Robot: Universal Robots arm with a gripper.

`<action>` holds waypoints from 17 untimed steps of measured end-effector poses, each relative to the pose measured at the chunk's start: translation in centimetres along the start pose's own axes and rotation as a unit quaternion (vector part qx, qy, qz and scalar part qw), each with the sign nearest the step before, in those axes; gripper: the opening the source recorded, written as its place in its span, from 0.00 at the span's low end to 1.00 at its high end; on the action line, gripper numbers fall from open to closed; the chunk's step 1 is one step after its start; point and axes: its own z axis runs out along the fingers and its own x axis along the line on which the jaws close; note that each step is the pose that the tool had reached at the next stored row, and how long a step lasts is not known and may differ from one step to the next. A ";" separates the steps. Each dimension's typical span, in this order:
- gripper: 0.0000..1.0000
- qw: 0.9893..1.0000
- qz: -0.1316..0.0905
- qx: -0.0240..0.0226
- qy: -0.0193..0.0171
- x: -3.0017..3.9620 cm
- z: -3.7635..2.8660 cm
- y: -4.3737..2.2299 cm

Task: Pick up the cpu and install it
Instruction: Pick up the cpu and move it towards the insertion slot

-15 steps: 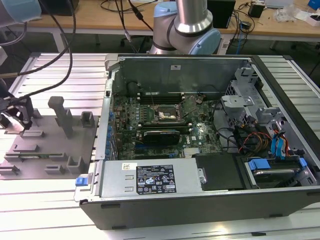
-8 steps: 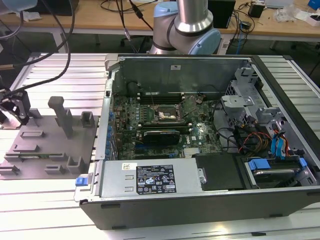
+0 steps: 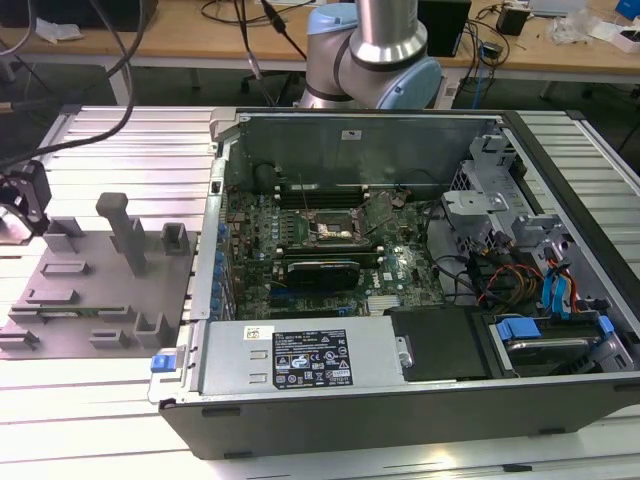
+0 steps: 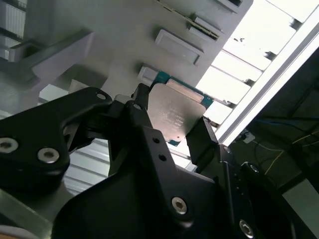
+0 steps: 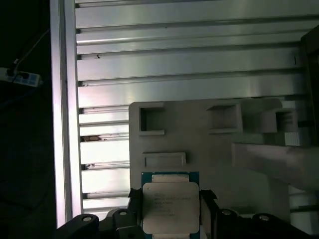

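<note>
The gripper [image 4: 172, 115] is squeezing the cpu [image 5: 171, 205] flat between its two fingers [image 4: 141, 107]; the chip is sitting right in the middle.

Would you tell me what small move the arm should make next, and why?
Probably a short, straight lift. The gripper seems shut on the cpu, with a finger at each of two opposite edges, low over the grey tray. The tray's raised blocks stand close by, so rising before any sideways travel looks safest.

wooden desk [image 3: 180, 35] behind a ribbed aluminium table [image 3: 150, 160]
</note>
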 end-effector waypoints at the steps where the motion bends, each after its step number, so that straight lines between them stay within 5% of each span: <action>1: 0.55 1.000 0.000 0.000 0.000 -0.01 -0.28 0.02; 3: 0.55 1.000 0.000 0.000 0.000 -0.02 -0.95 0.09; 7: 0.55 1.000 0.000 0.000 0.000 -0.09 -3.82 0.35; 17: 0.55 1.000 0.000 0.000 0.000 -0.13 -6.81 0.57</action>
